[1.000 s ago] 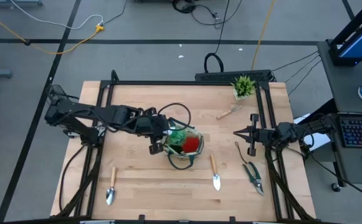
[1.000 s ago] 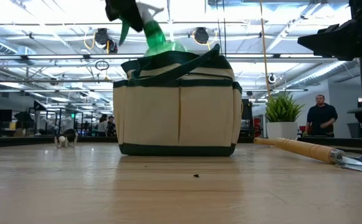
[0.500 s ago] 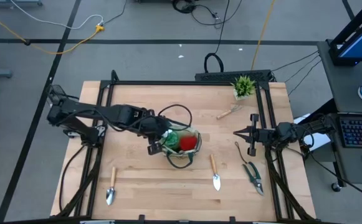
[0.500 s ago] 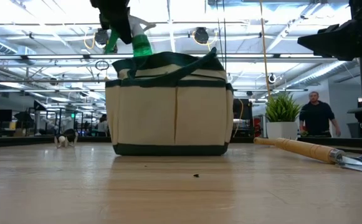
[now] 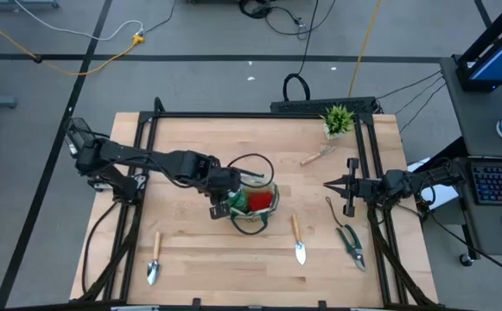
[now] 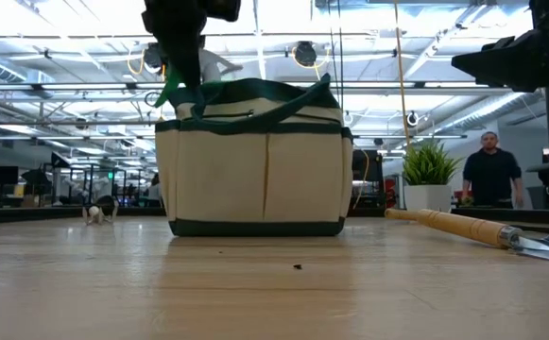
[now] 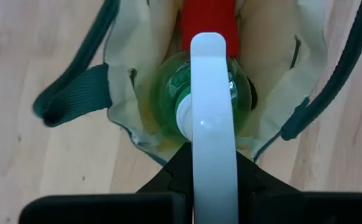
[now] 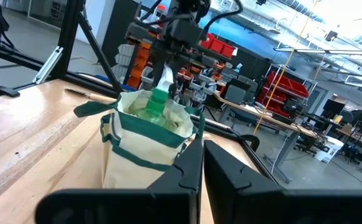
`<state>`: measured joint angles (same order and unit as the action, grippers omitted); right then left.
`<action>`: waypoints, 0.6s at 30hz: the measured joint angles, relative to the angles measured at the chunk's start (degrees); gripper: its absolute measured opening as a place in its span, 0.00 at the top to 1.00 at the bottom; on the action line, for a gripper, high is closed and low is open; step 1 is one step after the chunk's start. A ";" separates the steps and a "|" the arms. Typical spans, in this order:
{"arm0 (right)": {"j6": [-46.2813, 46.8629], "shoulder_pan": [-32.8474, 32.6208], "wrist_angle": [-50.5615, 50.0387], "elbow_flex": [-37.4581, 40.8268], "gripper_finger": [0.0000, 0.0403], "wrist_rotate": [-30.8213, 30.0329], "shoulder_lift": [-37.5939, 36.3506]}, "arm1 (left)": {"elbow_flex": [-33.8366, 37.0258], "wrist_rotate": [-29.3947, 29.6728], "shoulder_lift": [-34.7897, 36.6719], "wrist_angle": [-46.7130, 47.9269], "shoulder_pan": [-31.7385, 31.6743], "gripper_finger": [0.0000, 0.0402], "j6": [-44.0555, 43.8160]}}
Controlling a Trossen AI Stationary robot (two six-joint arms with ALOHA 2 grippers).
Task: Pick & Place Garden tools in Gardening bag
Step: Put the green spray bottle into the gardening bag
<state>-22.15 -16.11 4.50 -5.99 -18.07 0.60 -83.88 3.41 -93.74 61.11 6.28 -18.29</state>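
The tan gardening bag (image 5: 252, 210) with dark green trim stands mid-table; it also shows in the low view (image 6: 255, 161) and the right wrist view (image 8: 144, 143). A red-black glove (image 5: 263, 200) lies inside it. My left gripper (image 5: 230, 204) is above the bag's left side, shut on the green spray bottle (image 7: 168, 99), whose body is down inside the bag's mouth. My right gripper (image 5: 327, 184) waits shut and empty at the table's right. Two trowels (image 5: 153, 259) (image 5: 298, 240), the shears (image 5: 350, 242) and the rake (image 5: 317, 155) lie flat on the table. My left gripper pinches the bottle's white spray head (image 7: 209, 124) between its two fingers (image 7: 168, 171), one on each side. The fingers come from above, pointing down. The bottle hangs below them, nearly upright, its green body inside the bag beside the red glove (image 7: 209, 18).
A small potted plant (image 5: 338, 119) stands at the far right corner. A black frame (image 5: 259, 115) rims the table's far and side edges. Bare wood lies left of the bag. A person (image 6: 489, 170) stands in the room beyond the table.
My left gripper has gone down with the spray bottle. The bottle, tilted above the bag a second ago, now hangs nearly upright with its body sunk into the bag's mouth. The bag has slid a little toward the table's left edge.
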 joint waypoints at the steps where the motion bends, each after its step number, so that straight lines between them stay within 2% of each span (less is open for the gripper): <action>1: 0.00 0.00 -0.02 0.00 0.98 0.00 0.00 | -0.02 -0.24 -0.53 -0.10 -0.23 0.89 0.03; 18: 0.44 0.01 -0.03 0.00 0.98 0.16 0.00 | -0.04 -0.87 -3.14 -0.99 -1.29 0.89 -1.33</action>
<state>-21.71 -16.10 4.47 -6.00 -17.91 0.60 -83.92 2.55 -96.88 60.12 4.99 -19.62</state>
